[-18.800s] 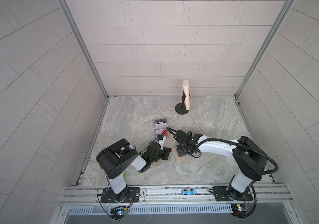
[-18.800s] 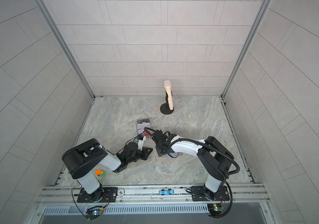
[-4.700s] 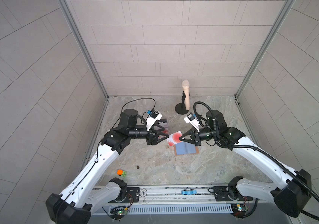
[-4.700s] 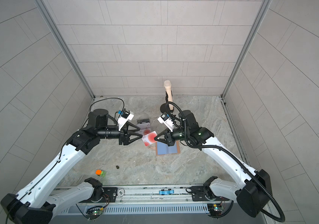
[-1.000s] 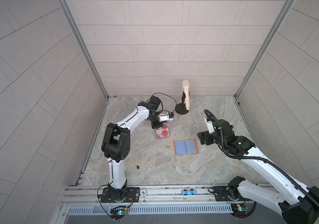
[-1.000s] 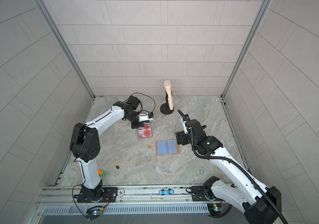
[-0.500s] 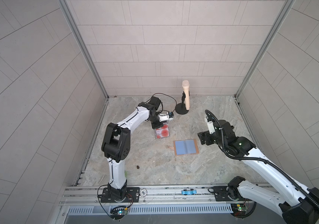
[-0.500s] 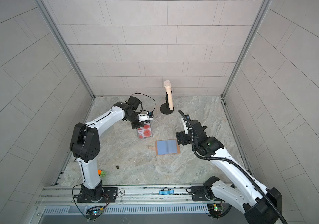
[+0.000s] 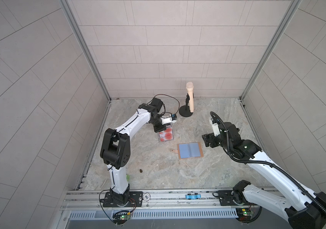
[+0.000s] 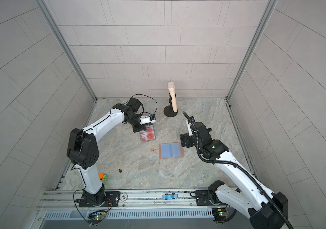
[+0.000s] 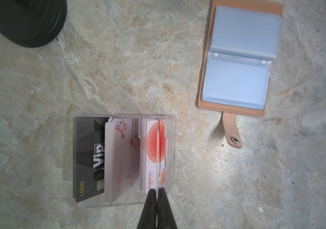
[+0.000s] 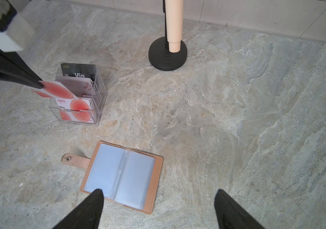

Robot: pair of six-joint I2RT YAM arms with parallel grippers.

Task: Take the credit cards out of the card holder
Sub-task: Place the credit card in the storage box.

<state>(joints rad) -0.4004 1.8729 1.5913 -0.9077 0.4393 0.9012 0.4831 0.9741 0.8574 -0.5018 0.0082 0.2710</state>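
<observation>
Toward the far left of the marble-patterned tabletop (image 9: 158, 172), a clear plastic box (image 12: 99, 103) with stepped compartments stands upright.

- Rear compartment: a dark grey card (image 11: 86, 150) printed "Vip" in white and "LOGO" in yellow.
- Middle compartment: a pale pink card (image 11: 122, 158) with a blossom motif and the text "VIP CARD".
- Front compartment: a white card with red circles (image 12: 74, 108) marked "april".

The left gripper (image 11: 156, 193) has its jaws pressed together on the edge of a second red-circle card (image 12: 53, 90), held tilted over the front compartment.

Near the tabletop's middle, apart from the box, the tan leather card holder (image 12: 122, 174) lies open and flat. Its blue-grey plastic sleeves face up, and its snap tab (image 12: 70, 159) extends toward the left edge.

The right gripper (image 12: 159, 191) hovers above the holder's right-hand edge with its jaws spread wide, holding nothing.

Near the far edge, a peach cylinder (image 12: 174, 25) stands on a black round stand (image 12: 167, 55).
</observation>
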